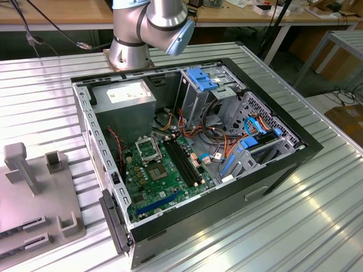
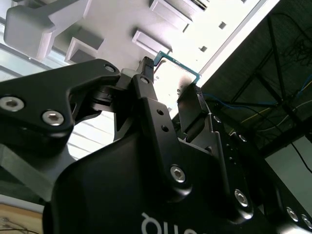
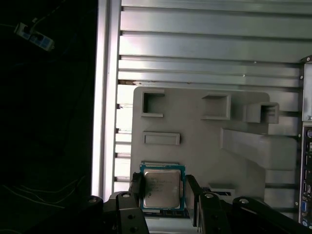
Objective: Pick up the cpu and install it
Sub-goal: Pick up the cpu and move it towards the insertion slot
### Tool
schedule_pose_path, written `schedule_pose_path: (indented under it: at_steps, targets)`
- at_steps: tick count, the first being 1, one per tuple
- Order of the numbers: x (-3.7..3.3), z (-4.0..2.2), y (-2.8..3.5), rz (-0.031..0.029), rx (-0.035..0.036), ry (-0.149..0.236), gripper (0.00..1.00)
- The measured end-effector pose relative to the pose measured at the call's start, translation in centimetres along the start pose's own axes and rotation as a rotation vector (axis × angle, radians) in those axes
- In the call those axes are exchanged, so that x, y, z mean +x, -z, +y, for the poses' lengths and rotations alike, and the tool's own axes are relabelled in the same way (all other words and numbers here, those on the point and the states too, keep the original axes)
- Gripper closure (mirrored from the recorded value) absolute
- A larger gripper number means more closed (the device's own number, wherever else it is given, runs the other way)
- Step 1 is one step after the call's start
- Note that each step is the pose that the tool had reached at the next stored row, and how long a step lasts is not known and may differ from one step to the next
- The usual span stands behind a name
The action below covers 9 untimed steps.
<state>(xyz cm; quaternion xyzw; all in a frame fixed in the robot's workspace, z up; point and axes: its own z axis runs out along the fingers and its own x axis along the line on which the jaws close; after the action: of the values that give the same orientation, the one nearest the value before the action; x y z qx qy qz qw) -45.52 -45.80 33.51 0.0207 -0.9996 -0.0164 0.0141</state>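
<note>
Straddling the cpu (image 3: 162,189), the tool (image 3: 165,187) hovers well above the table.

- Exterior view: high, angled down over the open black metal computer case (image 1: 198,218).
- Both wrist views: close past my black gripper (image 3: 164,192), sharing the pale grey plastic fixture plate (image 3: 195,126).

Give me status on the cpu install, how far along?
Done: nothing installed yet; the socket in the open case has a dark, bare centre. In hand: the gripper holds the cpu above the grey fixture plate. Left: transfer to the socket and seating.
</note>
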Motion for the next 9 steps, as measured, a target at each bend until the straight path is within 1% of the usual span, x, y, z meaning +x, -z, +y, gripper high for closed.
schedule_pose_path:
  at_steps: [9]
  targets:
    - [0.01, 0.02, 0.53, 0.0000, -0.0023, 0.000, 0.55]
